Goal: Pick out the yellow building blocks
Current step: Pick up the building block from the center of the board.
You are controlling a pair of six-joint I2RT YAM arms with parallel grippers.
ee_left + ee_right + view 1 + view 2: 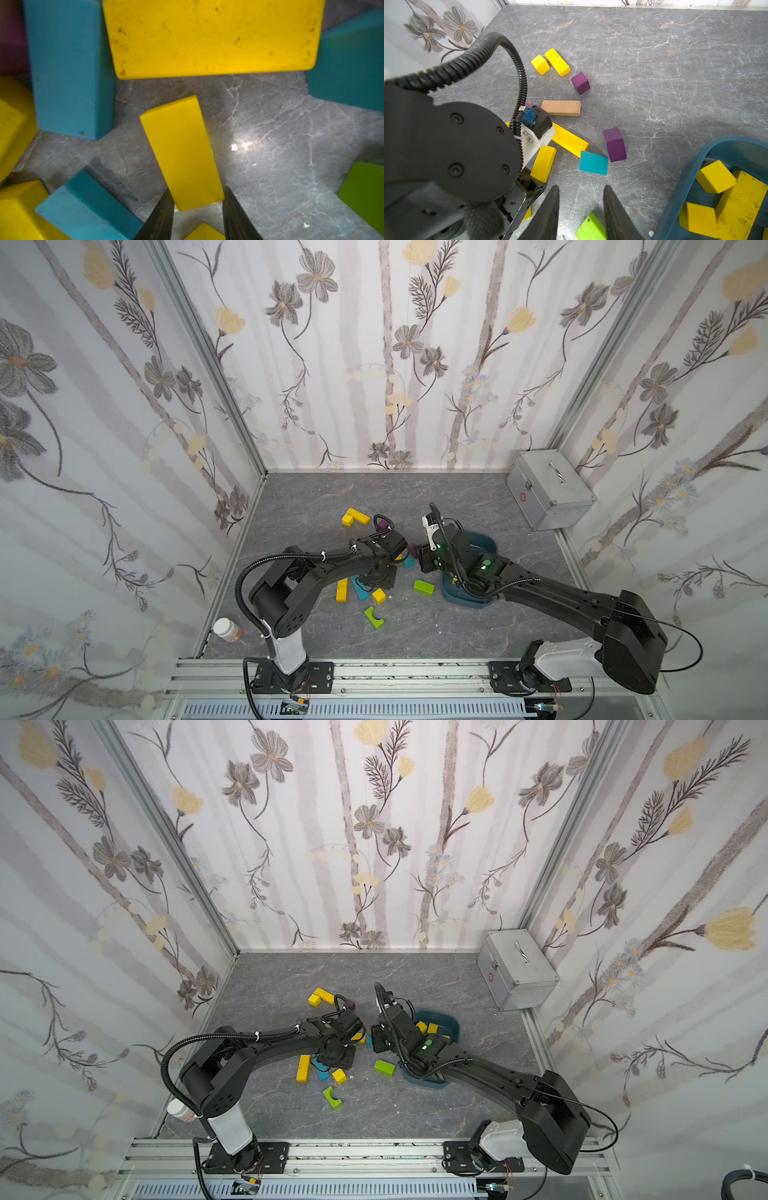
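In the left wrist view a yellow bar (180, 151) lies on the grey table, and my left gripper (197, 199) is shut on its near end. A wide yellow plank (212, 37) lies just beyond it. More yellow building blocks lie loose: a cube (540, 64) and a bar (557, 62) at the far side, a bar (342, 590) and a cube (379, 596) nearer the front. Several yellow blocks (716, 176) sit in the blue tub (685, 187). My right gripper (581, 199) hangs open beside the tub, above a lime green block (589, 228), holding nothing.
Teal blocks (68, 68), purple blocks (614, 144) and a peach bar (560, 108) mix with the yellow ones. A lime arch (374, 617) lies toward the front. A metal case (548, 489) stands at the back right, a pill bottle (226, 630) at the front left.
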